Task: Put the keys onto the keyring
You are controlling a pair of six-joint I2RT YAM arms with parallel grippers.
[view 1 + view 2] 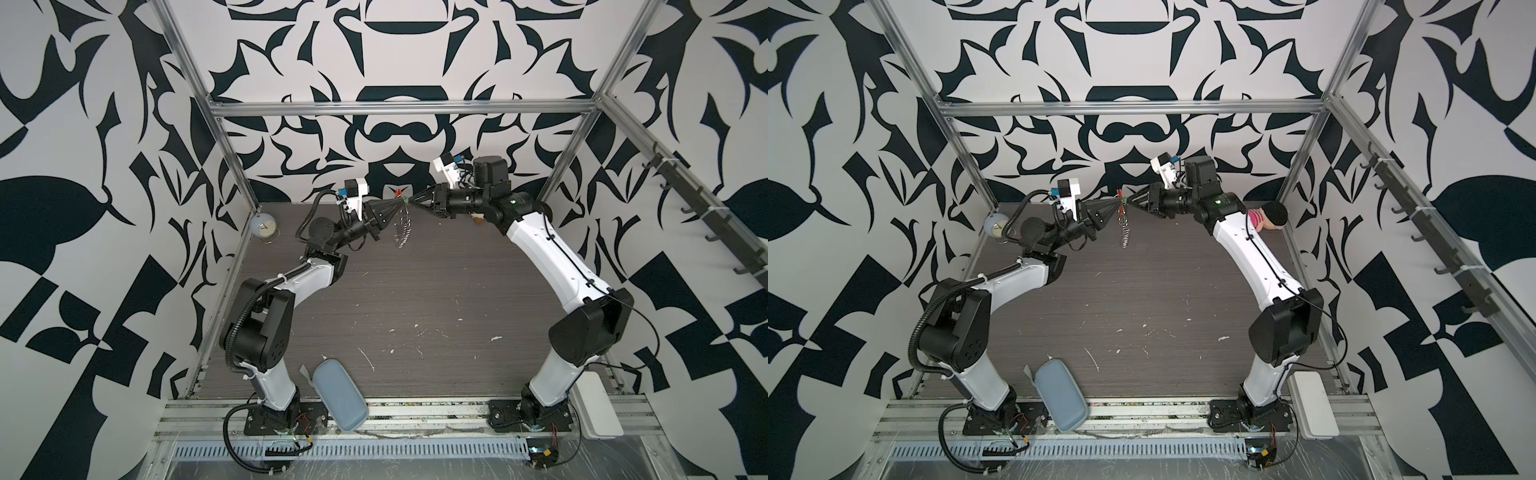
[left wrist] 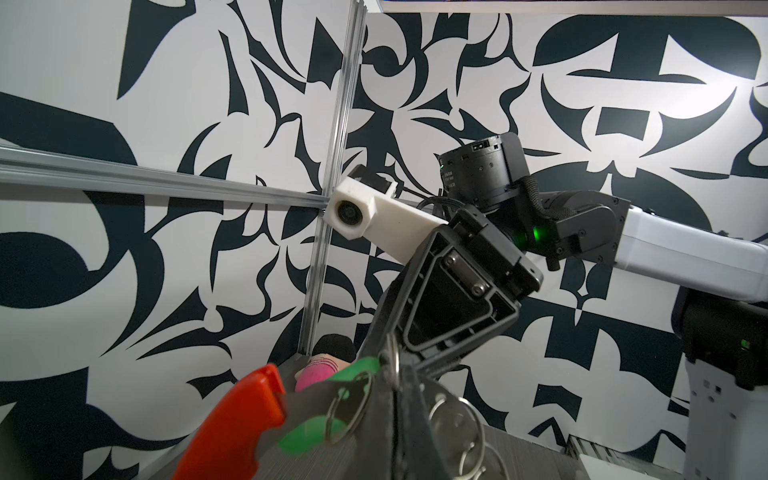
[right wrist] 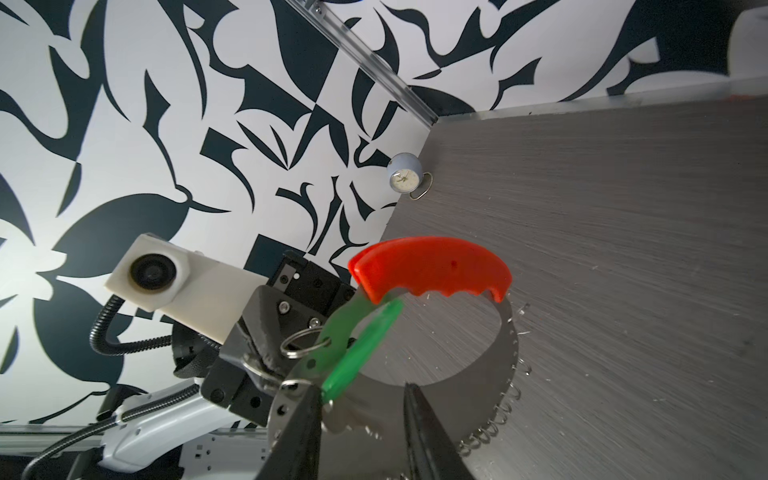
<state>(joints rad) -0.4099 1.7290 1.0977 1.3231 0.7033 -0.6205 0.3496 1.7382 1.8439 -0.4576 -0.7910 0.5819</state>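
Your left fingers [image 1: 390,205] are clamped on the keyring [image 3: 432,266], held in the air above the counter [image 1: 415,299]. The green key [image 3: 361,345] lies across the keyring. Beside it, your right fingers [image 3: 299,436] stand apart.

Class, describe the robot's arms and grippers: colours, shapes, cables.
The left arm and right arm have white shells and black joints. The left gripper and right gripper are black, tapering to points. A ribbed black hose runs along the left one.
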